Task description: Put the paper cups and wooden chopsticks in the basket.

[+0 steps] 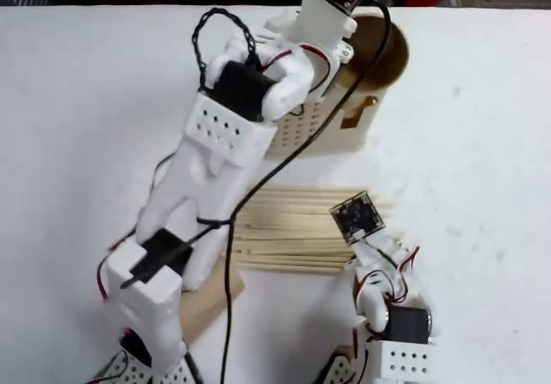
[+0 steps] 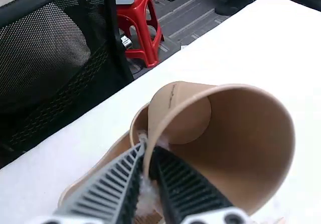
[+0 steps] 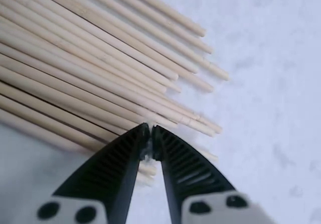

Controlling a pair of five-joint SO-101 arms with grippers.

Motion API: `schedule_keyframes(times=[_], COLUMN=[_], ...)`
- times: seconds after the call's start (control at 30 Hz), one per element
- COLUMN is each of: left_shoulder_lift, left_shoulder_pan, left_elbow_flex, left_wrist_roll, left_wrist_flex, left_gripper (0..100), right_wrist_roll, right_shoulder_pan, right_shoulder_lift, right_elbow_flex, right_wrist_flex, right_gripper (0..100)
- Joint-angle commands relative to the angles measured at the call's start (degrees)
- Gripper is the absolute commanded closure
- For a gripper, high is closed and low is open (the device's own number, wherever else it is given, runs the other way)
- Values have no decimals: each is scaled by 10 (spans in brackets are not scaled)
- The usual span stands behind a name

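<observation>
Left gripper (image 2: 146,147) is gripping a cup (image 2: 241,148) at the far corner of the basket (image 1: 314,130); right gripper (image 3: 150,133) is hanging over the chopsticks (image 3: 90,68).
The left wrist view is giving the grip: fingers clamped on the cup's rim, one inside and one outside. The high view is giving the places: the chopsticks are lying in a flat row on the table (image 1: 482,169) between basket and right arm. The right wrist view is showing its fingers together, tips just above the chopstick ends.
</observation>
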Motion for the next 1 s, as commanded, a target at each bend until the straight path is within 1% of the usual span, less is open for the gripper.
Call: schedule_keyframes(times=[0.0, 0.07, 0.17, 0.2, 0.3, 0.53, 0.7, 0.9, 0.97], left_shoulder_lift=[-1, 0, 0, 0, 0, 2, 36, 37, 27], left_shoulder_pan=[-12, -10, -9, -10, -15, -39, -57, -58, -63], left_elbow_flex=[-42, -45, -47, -47, -45, -44, -51, -52, -63], left_wrist_roll=[8, 8, 7, 7, 3, 2, 2, 4, 5], left_wrist_flex=[1, 0, -3, -5, -18, -69, -113, -118, -99], left_gripper=[975, 946, 876, 872, 891, 894, 894, 894, 894], right_wrist_roll=[1, 1, 1, 1, 1, 1, 1, 1, 0], right_shoulder_pan=[-6, -6, -6, -6, -6, -6, -6, -6, -4], right_shoulder_lift=[-1, -1, -1, -1, -1, -1, -1, -1, -1], right_elbow_flex=[4, 4, 4, 4, 4, 4, 4, 4, 4], right_wrist_flex=[4, 4, 4, 4, 4, 4, 5, 4, 3], right_gripper=[981, 981, 981, 981, 981, 981, 981, 981, 981])
